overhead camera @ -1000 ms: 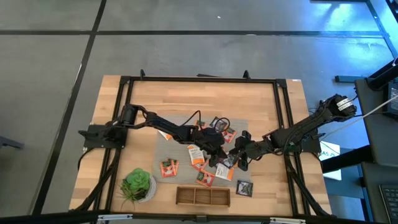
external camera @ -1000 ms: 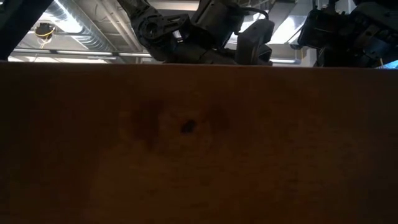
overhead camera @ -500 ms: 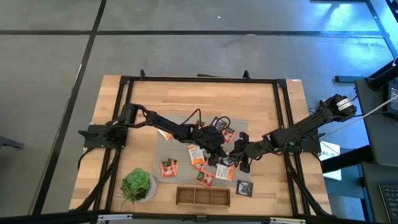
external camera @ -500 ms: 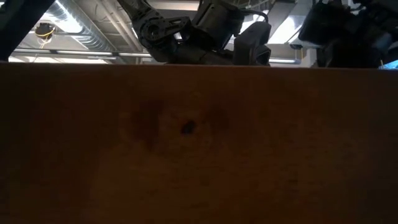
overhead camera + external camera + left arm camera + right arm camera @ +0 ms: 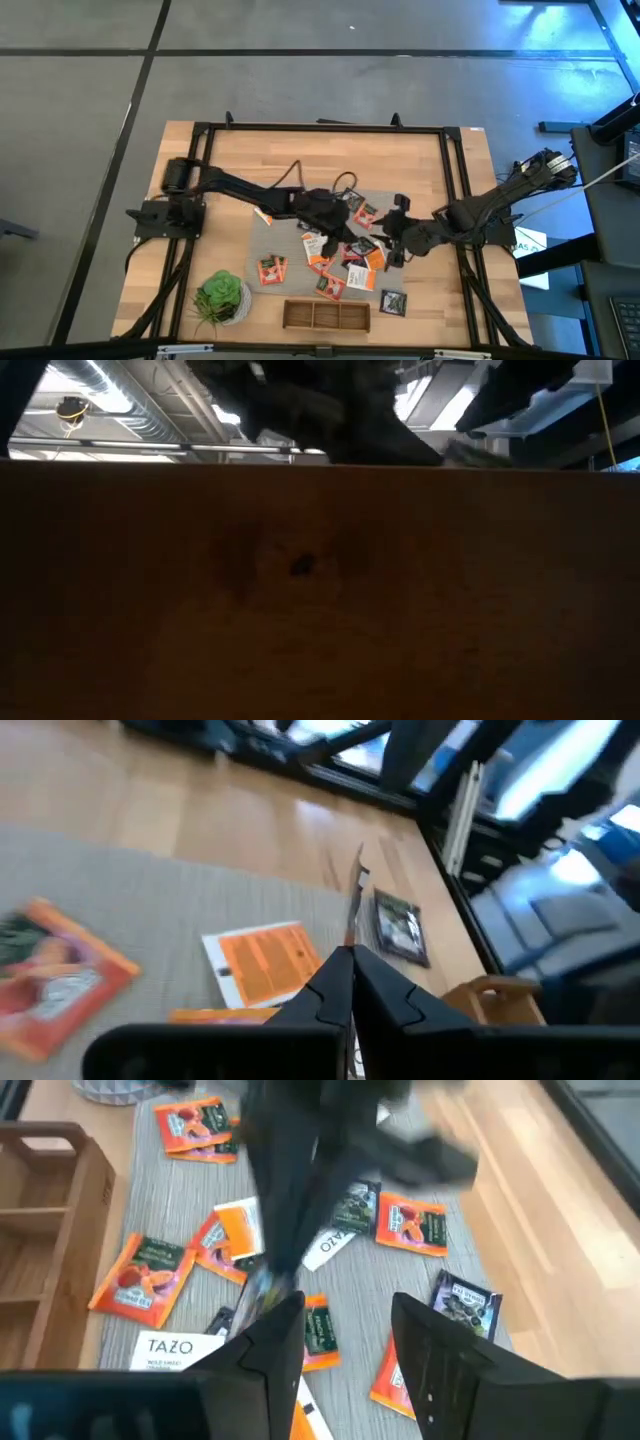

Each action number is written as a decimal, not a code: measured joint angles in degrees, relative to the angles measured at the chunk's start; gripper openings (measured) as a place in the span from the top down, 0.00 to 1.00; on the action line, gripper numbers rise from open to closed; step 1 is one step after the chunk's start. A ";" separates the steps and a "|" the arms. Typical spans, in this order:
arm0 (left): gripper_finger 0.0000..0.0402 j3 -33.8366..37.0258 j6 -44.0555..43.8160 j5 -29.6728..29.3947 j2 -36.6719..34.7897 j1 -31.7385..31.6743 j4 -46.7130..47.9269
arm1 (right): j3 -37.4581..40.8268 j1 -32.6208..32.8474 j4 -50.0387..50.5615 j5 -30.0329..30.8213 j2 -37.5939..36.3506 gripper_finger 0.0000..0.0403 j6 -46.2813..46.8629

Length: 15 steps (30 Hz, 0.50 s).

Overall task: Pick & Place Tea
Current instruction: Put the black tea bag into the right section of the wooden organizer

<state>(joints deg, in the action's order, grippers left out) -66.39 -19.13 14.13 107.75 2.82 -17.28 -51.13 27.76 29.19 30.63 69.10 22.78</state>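
The high view looks straight down from well above, taking in the whole bench (image 5: 420,160) and floor around it; the low view sits at bench-top height, close against a wooden face that fills most of it, tilted up toward the ceiling beyond; each wrist view looks forward, close over the grey mat (image 5: 510,1275); both share its sachets (image 5: 410,1222) with the high view.

low view: wooden board (image 5: 320,590) hides the table | arms (image 5: 340,410) blurred
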 joint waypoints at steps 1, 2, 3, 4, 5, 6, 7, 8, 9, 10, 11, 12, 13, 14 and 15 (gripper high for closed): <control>1.00 2.69 0.36 -2.87 -2.65 0.50 -0.40 | 0.90 0.93 0.12 0.94 -0.60 0.62 0.82; 1.00 5.45 0.76 -5.74 -5.13 1.17 -1.89 | 1.86 1.77 -0.46 2.04 -1.10 0.62 1.15; 1.00 8.20 0.86 -8.66 -7.31 1.91 -5.01 | 2.84 2.50 -1.68 3.19 -1.61 0.62 1.32; 1.00 11.11 0.83 -11.29 -9.15 2.52 -9.15 | 3.86 3.15 -2.43 4.59 -2.15 0.62 1.38; 1.00 13.99 0.56 -13.76 -10.54 3.17 -14.09 | 4.89 3.50 -3.56 6.32 -2.48 0.62 1.25; 0.99 16.92 0.54 -15.81 -11.76 3.98 -18.80 | 5.84 3.71 -5.87 8.07 -2.56 0.62 0.76; 0.99 19.75 0.82 -17.38 -12.67 4.64 -22.92 | 6.74 3.70 -8.29 9.38 -2.56 0.62 -0.26; 1.00 21.85 1.07 -18.82 -12.79 5.11 -27.94 | 7.56 3.68 -10.09 10.43 -2.56 0.62 -1.35; 1.00 23.83 1.46 -20.13 -12.73 5.57 -32.42 | 8.13 3.66 -12.12 10.87 -2.48 0.62 -2.98; 1.00 25.96 1.87 -21.36 -12.77 6.00 -36.03 | 8.40 3.35 -14.42 10.87 -2.24 0.62 -4.87; 0.99 27.44 2.23 -22.18 -12.63 6.36 -38.55 | 8.46 2.95 -16.69 10.52 -1.95 0.62 -6.59; 0.99 28.40 2.82 -22.27 -12.30 6.41 -40.47 | 8.46 2.73 -18.22 9.96 -1.85 0.62 -8.35; 0.99 28.95 3.25 -22.33 -11.91 6.46 -41.81 | 8.55 2.67 -19.63 9.43 -1.80 0.62 -9.96; 0.99 29.49 3.87 -22.71 -11.81 6.56 -42.12 | 8.57 2.62 -21.92 8.57 -1.54 0.62 -11.52; 1.00 29.74 4.31 -23.06 -11.75 6.79 -42.00 | 8.54 2.61 -24.12 7.69 -1.37 0.62 -13.09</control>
<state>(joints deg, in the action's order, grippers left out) -36.65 -14.82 -8.93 96.00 9.61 -59.28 -42.59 30.37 5.07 38.31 67.73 9.69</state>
